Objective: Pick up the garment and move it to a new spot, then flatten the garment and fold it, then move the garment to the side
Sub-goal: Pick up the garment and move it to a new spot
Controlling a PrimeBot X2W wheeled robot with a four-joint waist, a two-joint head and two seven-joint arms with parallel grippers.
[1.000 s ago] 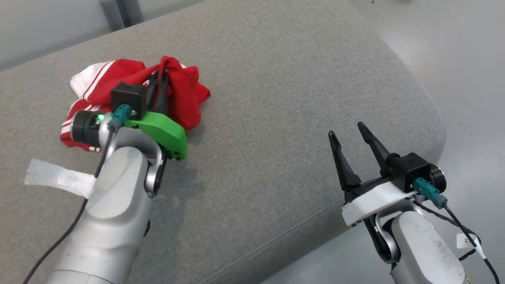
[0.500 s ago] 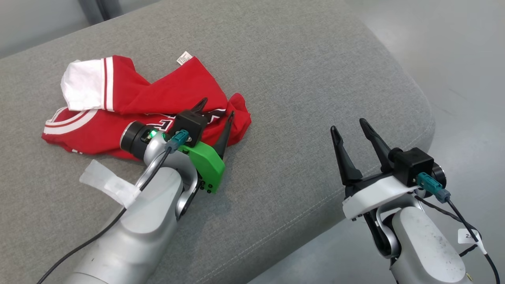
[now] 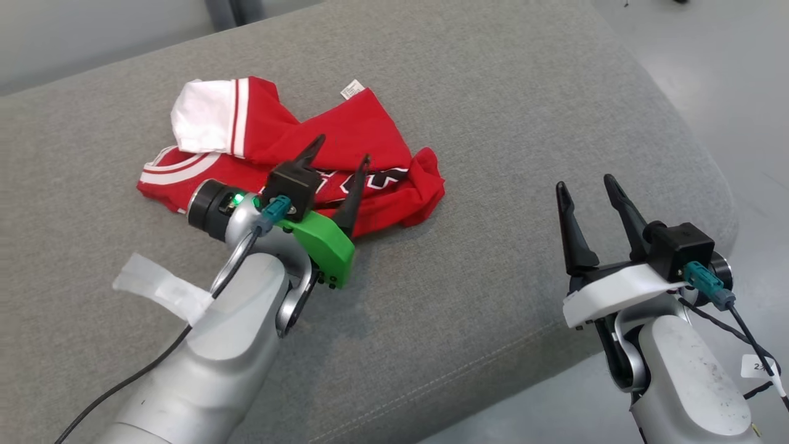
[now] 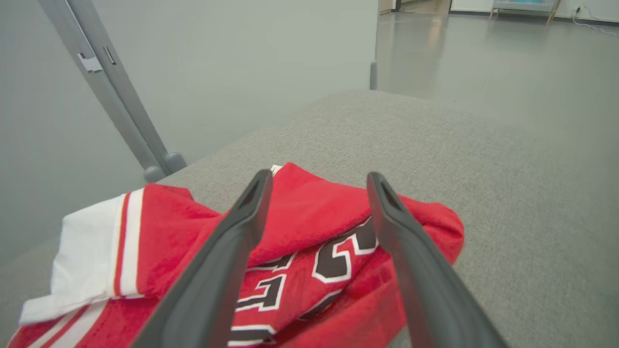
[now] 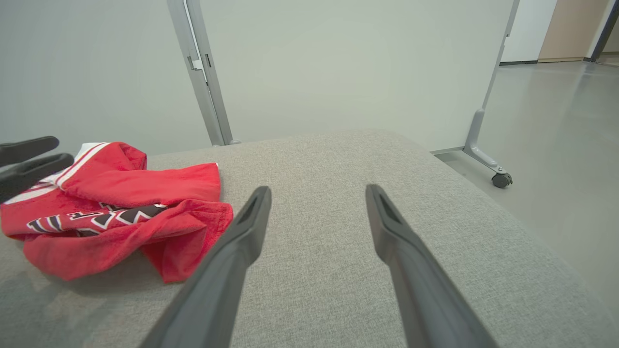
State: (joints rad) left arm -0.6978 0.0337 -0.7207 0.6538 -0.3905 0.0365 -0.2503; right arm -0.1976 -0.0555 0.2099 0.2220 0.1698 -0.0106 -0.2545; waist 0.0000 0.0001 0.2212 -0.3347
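A sec ago the left claw (image 3: 343,149) was pinched on the bunched garment (image 3: 370,129). Now its jaws stand wide apart just over it w/ nothing held, so the drop at the new spot looks done & flattening is next. The right claw (image 3: 584,182) is also spread and empty, near the right edge of the bench (image 3: 493,92), grey woven upholstery. The garment is a soft red jersey w/ a white striped sleeve & black lettering, rumpled, toward the far-left part.
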